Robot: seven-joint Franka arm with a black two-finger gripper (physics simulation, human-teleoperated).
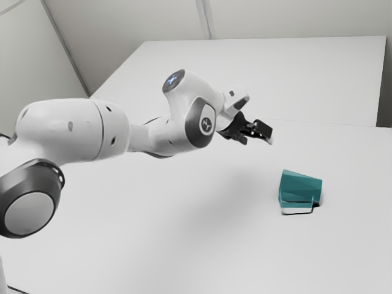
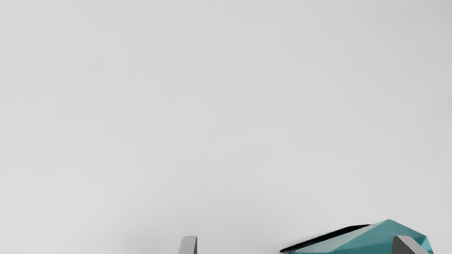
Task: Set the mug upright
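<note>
In the exterior view the black gripper [image 1: 256,130] hangs in the air above the table, up and to the exterior view's left of the mug, apart from it. The teal faceted mug [image 1: 300,188] lies on its side on the table, its handle toward the camera's side. In the wrist view the gripper [image 2: 295,245] has its fingertips wide apart. Part of the mug [image 2: 374,238] appears beyond one fingertip, which overlaps it in the picture; a dark strip runs along the mug's edge. Nothing is held.
The white table [image 1: 184,226] extends around and beneath the mug. Behind the arm stands a large pale panel [image 1: 294,73], and grey walls rise at the back and at the exterior view's left.
</note>
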